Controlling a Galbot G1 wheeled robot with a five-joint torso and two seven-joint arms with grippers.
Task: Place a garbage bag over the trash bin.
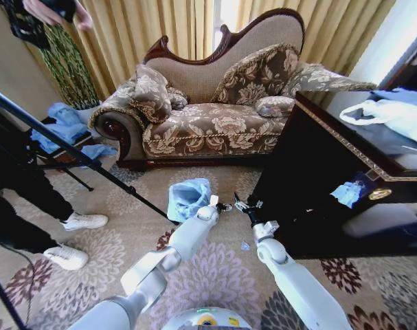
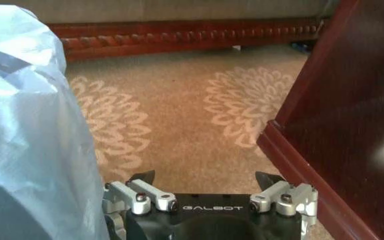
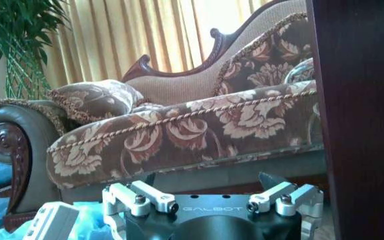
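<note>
The bag (image 1: 188, 198) is seen draped over the bin, standing on the patterned carpet (image 1: 215, 275) in front of the sofa (image 1: 215, 110) and left of the dark cabinet (image 1: 332, 179); the bin itself is covered by the light-blue plastic, and none of its black surface can be made out; the bag's top is crumpled and open toward the sofa. The left gripper (image 1: 224, 206) is held low over the carpet just right of the bag, apart from it, its fingers spread wide with nothing between them; in the left wrist view the bag (image 2: 25, 135) rises close beside the left gripper (image 2: 205, 181), with bare carpet ahead. The right gripper (image 1: 247, 204) is held close to the left one, near the cabinet's corner, its fingers likewise spread and empty; in the right wrist view the right gripper (image 3: 209, 180) faces the sofa, with the cabinet's edge close beside it and blue plastic low by the left arm's white link.
</note>
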